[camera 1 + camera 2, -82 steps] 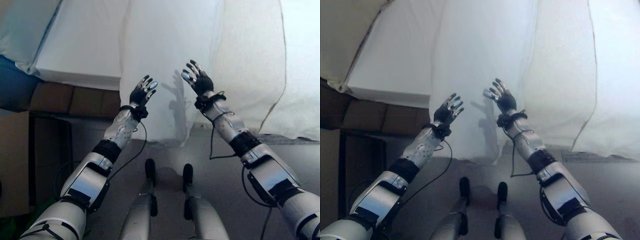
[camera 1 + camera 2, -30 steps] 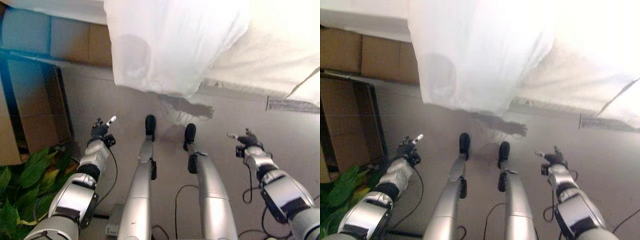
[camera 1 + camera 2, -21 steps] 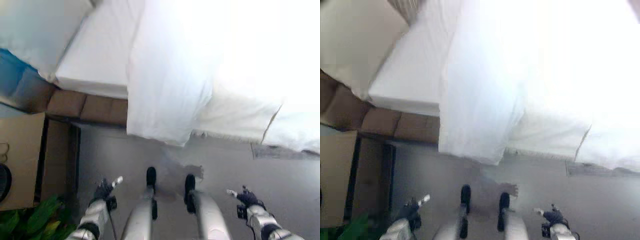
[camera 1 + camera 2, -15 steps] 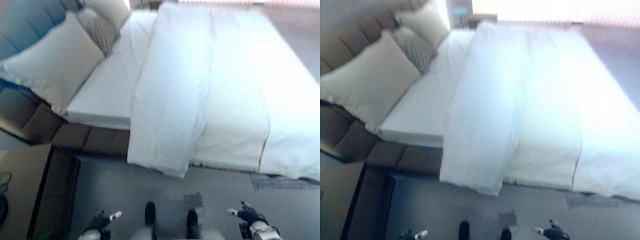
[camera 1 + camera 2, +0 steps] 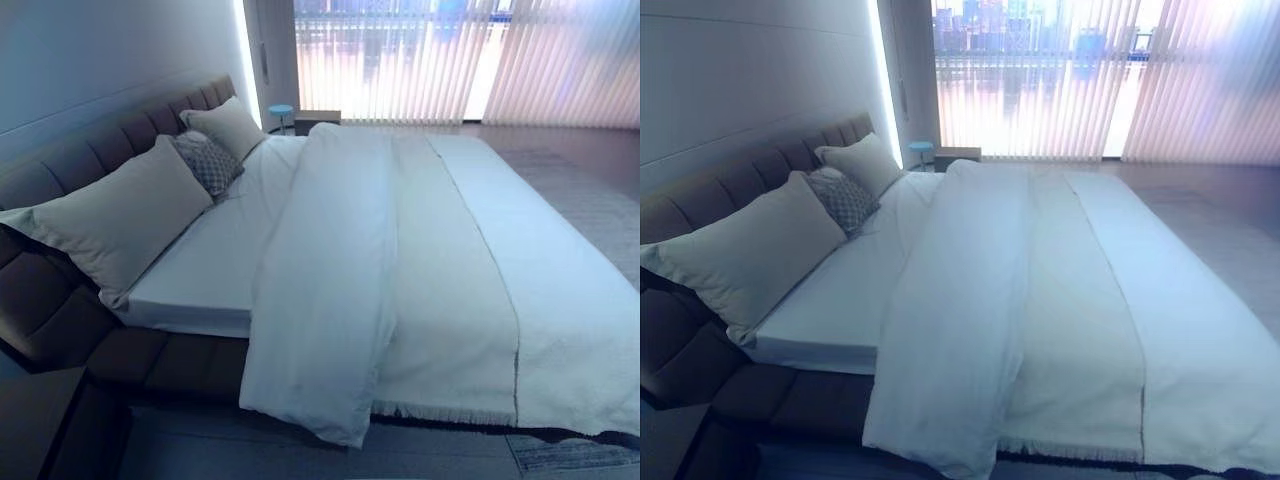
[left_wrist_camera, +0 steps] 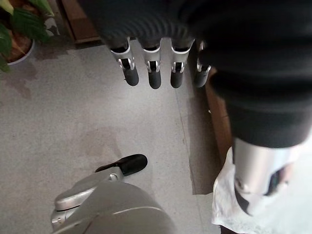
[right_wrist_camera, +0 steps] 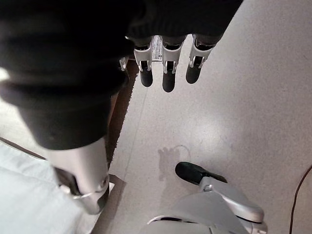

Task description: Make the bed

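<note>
Lying across the bed [image 5: 190, 275], the white duvet [image 5: 330, 290] runs from the 12 o'clock end by the vertical blinds [image 5: 420, 60] down to about 6 o'clock, where its folded edge hangs over the side of the mattress toward the floor. To its right a white bedspread [image 5: 560, 300] with a thin seam covers the rest, its fringed hem draping along the near side. At 9 o'clock a large cream pillow [image 5: 120, 220] leans on the dark padded headboard [image 5: 90, 150], with a patterned grey cushion [image 5: 208, 160] just beyond it and another cream pillow [image 5: 232, 125] farther toward 11 o'clock. Bare sheet shows between the pillows and the duvet. The left hand [image 6: 153, 68] hangs over grey floor [image 6: 73, 112] with fingers straight and relaxed, holding nothing; a potted plant [image 6: 19, 24] stands near it. The right hand [image 7: 165, 68] likewise hangs with fingers loosely extended and empty, a corner of white bedding beside its thumb.
</note>
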Tool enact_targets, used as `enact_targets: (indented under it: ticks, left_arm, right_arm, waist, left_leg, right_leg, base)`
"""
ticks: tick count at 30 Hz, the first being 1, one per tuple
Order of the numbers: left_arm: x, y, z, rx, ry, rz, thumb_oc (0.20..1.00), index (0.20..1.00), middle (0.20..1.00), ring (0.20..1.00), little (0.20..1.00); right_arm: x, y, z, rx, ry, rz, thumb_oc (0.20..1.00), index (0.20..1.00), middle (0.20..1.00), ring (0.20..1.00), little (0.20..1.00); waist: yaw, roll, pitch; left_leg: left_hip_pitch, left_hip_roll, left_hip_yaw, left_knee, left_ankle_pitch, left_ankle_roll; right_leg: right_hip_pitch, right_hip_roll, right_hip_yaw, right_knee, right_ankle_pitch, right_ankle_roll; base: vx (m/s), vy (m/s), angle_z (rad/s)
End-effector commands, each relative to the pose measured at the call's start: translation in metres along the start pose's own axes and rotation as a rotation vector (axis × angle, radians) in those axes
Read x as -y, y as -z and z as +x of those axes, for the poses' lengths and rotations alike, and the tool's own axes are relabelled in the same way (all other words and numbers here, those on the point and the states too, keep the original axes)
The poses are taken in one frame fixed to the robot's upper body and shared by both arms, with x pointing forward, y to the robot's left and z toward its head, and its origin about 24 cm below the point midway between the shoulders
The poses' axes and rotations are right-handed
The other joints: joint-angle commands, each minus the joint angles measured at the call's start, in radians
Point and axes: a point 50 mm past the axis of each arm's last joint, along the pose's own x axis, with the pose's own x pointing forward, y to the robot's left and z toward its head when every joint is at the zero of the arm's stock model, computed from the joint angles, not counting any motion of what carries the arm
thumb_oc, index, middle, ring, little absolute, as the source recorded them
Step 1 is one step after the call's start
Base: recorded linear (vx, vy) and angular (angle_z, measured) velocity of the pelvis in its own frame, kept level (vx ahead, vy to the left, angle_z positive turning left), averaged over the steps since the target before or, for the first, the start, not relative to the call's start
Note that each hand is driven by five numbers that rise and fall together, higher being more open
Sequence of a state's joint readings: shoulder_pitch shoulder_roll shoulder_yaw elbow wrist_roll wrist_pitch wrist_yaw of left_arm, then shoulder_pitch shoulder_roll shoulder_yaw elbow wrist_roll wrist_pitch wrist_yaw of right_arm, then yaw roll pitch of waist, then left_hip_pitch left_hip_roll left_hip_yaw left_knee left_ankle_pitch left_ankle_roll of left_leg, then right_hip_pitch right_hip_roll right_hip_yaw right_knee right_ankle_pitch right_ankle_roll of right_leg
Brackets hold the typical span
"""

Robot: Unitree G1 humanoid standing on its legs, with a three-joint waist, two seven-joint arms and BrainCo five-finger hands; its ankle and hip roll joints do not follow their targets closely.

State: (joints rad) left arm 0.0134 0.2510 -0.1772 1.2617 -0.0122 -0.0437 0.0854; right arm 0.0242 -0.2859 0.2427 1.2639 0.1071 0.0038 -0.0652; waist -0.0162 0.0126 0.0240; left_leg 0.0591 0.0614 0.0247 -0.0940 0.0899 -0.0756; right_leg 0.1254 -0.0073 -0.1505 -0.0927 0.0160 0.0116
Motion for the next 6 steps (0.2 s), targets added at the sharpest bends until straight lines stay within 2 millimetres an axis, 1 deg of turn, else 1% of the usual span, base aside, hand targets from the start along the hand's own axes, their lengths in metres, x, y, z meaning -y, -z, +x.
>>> enact_targets:
  ticks: [1,3,6]
  left_arm:
    - [0.0002,-0.0298,0.0041,0.076,0.002,0.097,1.0,1.0,1.0,1.0,1.0]
    - [0.003,-0.03,0.0039,0.078,0.01,0.129,1.0,1.0,1.0,1.0,1.0]
    - [0.0042,-0.0301,0.004,0.076,0.016,0.137,1.0,1.0,1.0,1.0,1.0]
  right_arm:
    - [-0.0022,-0.0319,0.0027,0.08,-0.011,-0.038,1.0,1.0,1.0,1.0,1.0]
    - [-0.0041,-0.0309,0.0028,0.075,-0.016,-0.047,1.0,1.0,1.0,1.0,1.0]
    - [-0.0062,-0.0361,0.0026,0.096,-0.023,-0.061,1.0,1.0,1.0,1.0,1.0]
  waist:
    - [-0.018,-0.024,0.024]
    - [-0.018,-0.023,0.023]
    - [-0.021,-0.024,0.018]
  left_leg:
    - [0.029,-0.102,0.031,0.007,-0.073,0.044]
    - [0.034,-0.101,0.033,0.007,-0.076,0.044]
    - [0.037,-0.1,0.038,0.007,-0.078,0.042]
  right_leg:
    - [-0.036,-0.005,-0.002,0.027,-0.005,0.083]
    - [-0.031,-0.007,-0.002,0.025,-0.005,0.084]
    - [-0.026,-0.004,-0.002,0.021,-0.006,0.083]
  base:
    - [0.0,0.0,0.0]
    - [0.0,0.0,0.0]
    - [0.0,0.0,0.0]
